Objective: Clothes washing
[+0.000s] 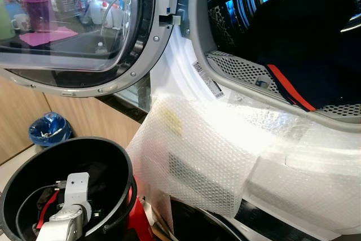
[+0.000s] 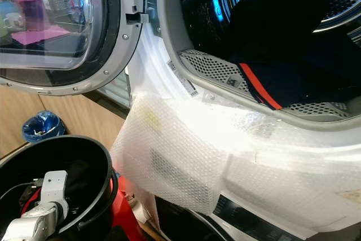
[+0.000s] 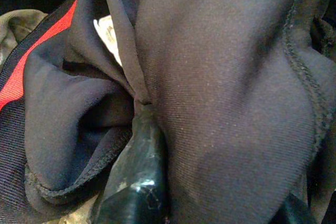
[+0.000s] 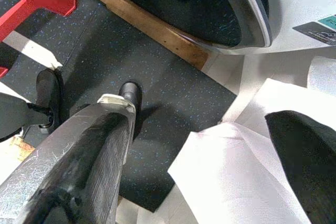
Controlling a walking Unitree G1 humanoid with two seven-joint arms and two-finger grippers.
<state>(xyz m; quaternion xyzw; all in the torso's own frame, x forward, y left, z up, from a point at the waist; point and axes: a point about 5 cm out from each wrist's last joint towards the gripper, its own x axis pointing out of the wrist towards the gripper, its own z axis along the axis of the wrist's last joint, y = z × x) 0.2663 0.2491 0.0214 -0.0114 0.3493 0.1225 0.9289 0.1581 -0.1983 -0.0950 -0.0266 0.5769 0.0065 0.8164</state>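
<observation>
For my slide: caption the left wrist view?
Left end effector buried in dark garment with a red stripe.

Matt dark cloth garment (image 3: pixel 220 108), glossy black plastic bucket (image 1: pixel 115 162), perforated metal drum (image 1: pixel 242 69)

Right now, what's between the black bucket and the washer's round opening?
Bubble wrap drapes over the washer's front, between the black bucket and the drum opening, seen in both eye views.

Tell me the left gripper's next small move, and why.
Probably close and lift. The left gripper is down in the black bucket, its fingers pressed into a dark garment with folds of cloth between them. The washer door is open and the drum already holds dark clothes, so a grip and lift would start the transfer.
</observation>
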